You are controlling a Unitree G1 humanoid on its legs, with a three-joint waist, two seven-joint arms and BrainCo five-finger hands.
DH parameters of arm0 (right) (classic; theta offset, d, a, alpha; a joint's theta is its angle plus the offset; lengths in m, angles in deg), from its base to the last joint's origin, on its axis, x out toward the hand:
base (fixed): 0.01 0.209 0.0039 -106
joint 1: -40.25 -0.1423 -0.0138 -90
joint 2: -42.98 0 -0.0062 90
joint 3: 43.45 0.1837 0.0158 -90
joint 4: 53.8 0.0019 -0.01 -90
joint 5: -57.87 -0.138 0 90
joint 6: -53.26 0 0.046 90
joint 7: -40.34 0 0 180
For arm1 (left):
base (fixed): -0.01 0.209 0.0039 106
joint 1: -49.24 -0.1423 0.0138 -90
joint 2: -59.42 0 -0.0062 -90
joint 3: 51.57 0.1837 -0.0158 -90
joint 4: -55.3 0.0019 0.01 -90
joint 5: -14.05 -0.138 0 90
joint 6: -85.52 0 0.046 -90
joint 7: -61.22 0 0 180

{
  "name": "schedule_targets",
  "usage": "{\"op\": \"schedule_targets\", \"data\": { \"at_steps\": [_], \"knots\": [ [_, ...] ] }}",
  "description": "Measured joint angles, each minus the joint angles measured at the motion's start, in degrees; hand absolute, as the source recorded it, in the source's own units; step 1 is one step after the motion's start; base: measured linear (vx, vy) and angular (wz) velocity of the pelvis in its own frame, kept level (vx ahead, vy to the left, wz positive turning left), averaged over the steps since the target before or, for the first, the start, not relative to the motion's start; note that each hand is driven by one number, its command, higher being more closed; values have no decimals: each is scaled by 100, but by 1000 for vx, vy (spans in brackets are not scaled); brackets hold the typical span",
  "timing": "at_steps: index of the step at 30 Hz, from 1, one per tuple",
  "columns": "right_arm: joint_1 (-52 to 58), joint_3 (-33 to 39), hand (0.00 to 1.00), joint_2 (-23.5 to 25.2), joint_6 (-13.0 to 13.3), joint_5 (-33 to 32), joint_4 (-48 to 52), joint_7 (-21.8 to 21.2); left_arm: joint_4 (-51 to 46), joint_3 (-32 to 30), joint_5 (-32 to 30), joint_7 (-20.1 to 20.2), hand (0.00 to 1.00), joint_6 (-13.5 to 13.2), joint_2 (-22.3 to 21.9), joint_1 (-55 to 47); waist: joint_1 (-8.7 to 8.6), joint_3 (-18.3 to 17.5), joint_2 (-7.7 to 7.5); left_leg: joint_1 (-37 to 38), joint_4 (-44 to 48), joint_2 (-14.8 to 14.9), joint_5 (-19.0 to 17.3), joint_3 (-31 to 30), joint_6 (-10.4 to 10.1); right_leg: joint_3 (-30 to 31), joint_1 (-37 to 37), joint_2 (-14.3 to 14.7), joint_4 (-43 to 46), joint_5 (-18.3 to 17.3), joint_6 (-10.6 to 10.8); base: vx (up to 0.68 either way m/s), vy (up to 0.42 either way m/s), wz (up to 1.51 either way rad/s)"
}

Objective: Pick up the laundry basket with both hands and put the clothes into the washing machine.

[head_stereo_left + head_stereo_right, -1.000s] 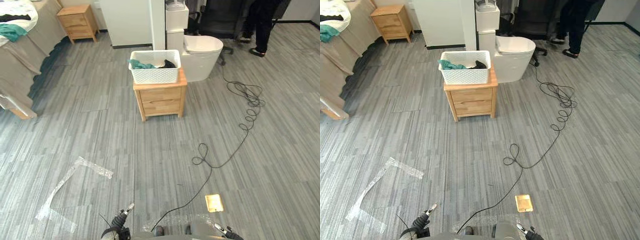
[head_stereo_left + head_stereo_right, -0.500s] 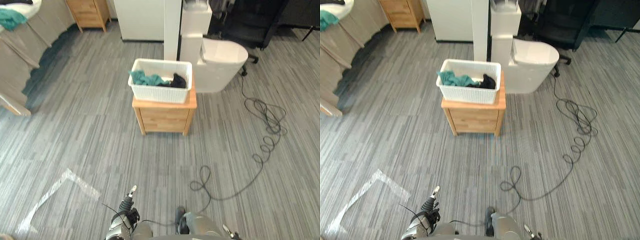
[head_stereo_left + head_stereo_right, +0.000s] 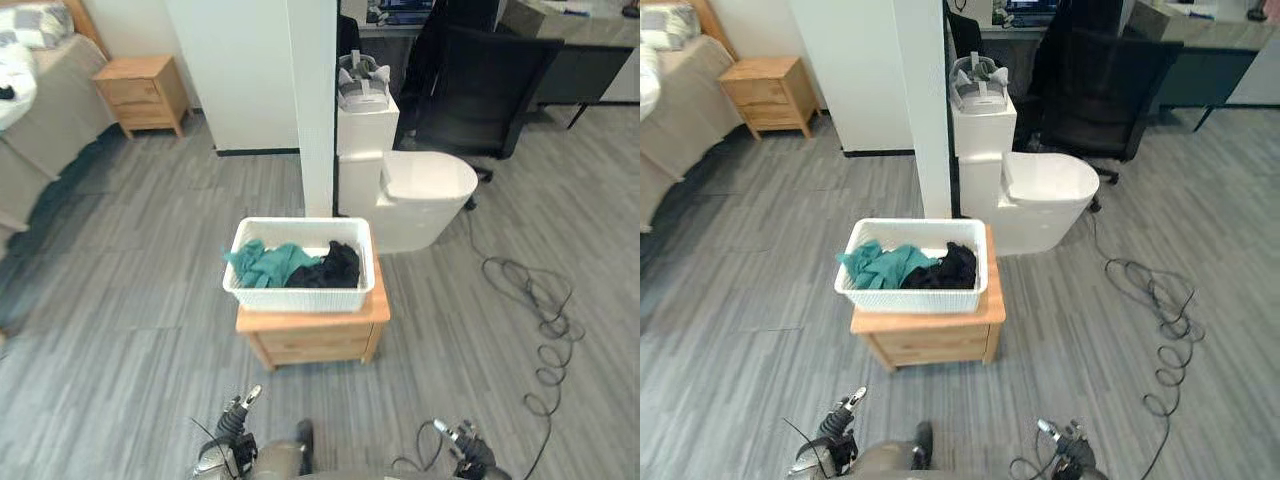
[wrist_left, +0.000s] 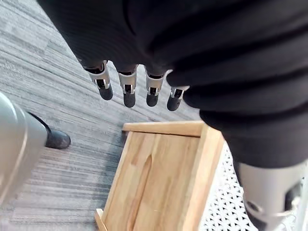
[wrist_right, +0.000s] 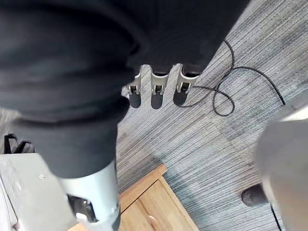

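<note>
There was one white perforated plastic laundry basket (image 3: 296, 297), and it held two pieces of clothing: one teal garment (image 3: 262, 263) and one black garment (image 3: 331, 268). Two small light-wood bedside cabinets were counted, the near cabinet (image 3: 312, 341) serving as the surface under the basket and the far cabinet (image 3: 140, 92) standing beside the single bed (image 3: 42, 130). There were also one white toilet with a rounded lid (image 3: 428, 182), one black office chair (image 3: 486, 90), one grey headset (image 3: 360, 82), and two robot hands, the left hand (image 4: 126, 87) and the right hand (image 5: 157, 89).
</note>
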Motion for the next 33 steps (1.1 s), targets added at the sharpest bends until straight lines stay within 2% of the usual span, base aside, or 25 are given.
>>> {"op": "schedule_targets", "data": {
  "at_steps": [1, 2, 3, 4, 5, 6, 7, 8, 9, 11, 13, 14, 17, 21, 24, 28, 30, 33],
  "knots": [
    [-5, 0, 0, -12, -5, -1, 20, -6, 0, -1, -4, 7, 0, 17, -43, 6, 15, 76, 118, 375, -189, 115, 0, 25, 0, -102, -118, -8, -258, -131, -97, 624, 95, -40],
    [30, 8, 0, -15, -30, -1, 185, -9, 0, -3, -5, 11, 0, 16, -156, 35, 6, 122, 337, 792, -399, 302, -1, 36, -1, -329, -203, 9, -963, -244, -195, 454, 47, -28],
    [45, 9, 0, -4, -37, -12, 329, -7, -2, -6, -10, 8, 0, 10, -206, 67, 2, 126, 416, 919, -460, 379, -2, 47, -4, -411, -262, 10, -1391, -243, -200, 381, 3, -8],
    [144, 9, 0, 44, -44, -23, 811, 6, -15, -13, -3, -11, 0, 2, -249, 145, -22, 129, 495, 1052, -507, 473, -68, 61, -108, -476, -361, -43, -2336, -171, -131, 277, -17, 16],
    [296, 14, 0, 90, -49, -56, 1317, 15, -103, -46, -4, -40, 0, 2, -261, 247, -33, 109, 517, 1133, -526, 523, -205, 64, -306, -447, -423, -66, -3044, -12, -29, 363, -68, 36],
    [460, 21, 0, 174, -42, -87, 1865, 49, -297, -62, 46, -66, 0, 3, -288, 245, -61, 84, 417, 1172, -540, 472, -324, 50, -450, -300, -448, -114, -3718, 323, 7, 373, -131, 62],
    [642, 20, 0, 284, -19, -124, 2398, 77, -589, -94, 150, -91, 0, -14, -249, 201, -137, 39, 268, 1180, -535, 381, -451, 12, -480, -118, -450, -224, -4211, 845, 6, 469, -223, 105],
    [844, 41, 0, 398, 22, -129, 3008, 151, -983, -107, 335, -105, 0, -38, -187, 132, -221, -10, 59, 1248, -554, 299, -676, -44, -560, -156, -490, -419, -4205, 1265, 155, 405, -221, 99],
    [855, 79, 0, 334, 15, -127, 3293, 204, -1250, -159, 494, -199, 0, -25, -281, 33, -212, -41, 242, 1288, -572, 494, -735, -31, -597, -351, -502, -259, -4109, 1301, 105, 376, -231, 62],
    [842, 67, 0, 156, 94, -65, 4255, 281, -2228, -408, 891, -344, 0, -63, -548, -409, -41, -41, 492, 1232, -496, 790, -698, -15, -704, -525, -270, -34, -4515, 1336, -66, 289, -216, 8],
    [826, 176, 0, 52, 163, 5, 4745, 281, -2897, -532, 1007, -435, 0, -88, -555, -471, -2, -48, 589, 1151, -498, 890, -618, -39, -826, -725, -196, 12, -4632, 1350, -91, 190, -179, 41],
    [763, 217, 0, -16, 175, 37, 4972, 277, -3462, -622, 991, -535, 0, -220, -559, -494, 0, -32, 622, 1097, -499, 931, -569, -49, -896, -868, -167, 14, -4645, 1336, -114, 160, -166, 62],
    [555, 175, 0, -190, 188, 193, 5383, 283, -4436, -856, 656, -828, 0, -445, -562, -400, 12, 12, 712, 928, -479, 968, -567, -113, -901, -1115, -155, -11, -4738, 1334, -118, 50, -53, 42],
    [42, -272, 0, -213, 191, 278, 5520, 274, -5009, -993, -164, -1286, 0, -435, -367, -88, 43, 175, 718, 420, -481, 921, -570, -170, -901, -1166, -590, -60, -4779, 1387, -194, -63, 10, 15],
    [-523, -702, 0, -334, 173, 402, 5514, 292, -5112, -999, -637, -1635, 0, -409, -109, 440, 176, 501, 740, 47, -457, 899, -589, -146, -868, -1174, -997, -93, -4659, 1454, -258, -164, 1, 6],
    [-1241, -1228, 0, -452, 167, 434, 5456, 490, -5853, -1208, -707, -2002, 0, -396, -7, 608, 234, 633, 802, -395, -281, 874, -582, -93, -872, -1108, -1476, -125, -4478, 1507, -289, -94, -16, -5],
    [-1436, -1246, 0, -472, 168, 445, 5249, 620, -5985, -1236, -743, -2155, 0, -410, -4, 775, 318, 688, 863, -486, -278, 876, -567, -76, -882, -1084, -1594, -118, -4453, 1518, -305, -40, -23, -6],
    [-1848, -1321, 0, -475, 131, 446, 4767, 833, -5972, -1217, -813, -2351, 0, -408, 160, 1147, 323, 839, 926, -585, -336, 865, -510, -45, -880, -1042, -1760, -114, -4419, 1546, -320, -16, -5, -5]
  ]
}}
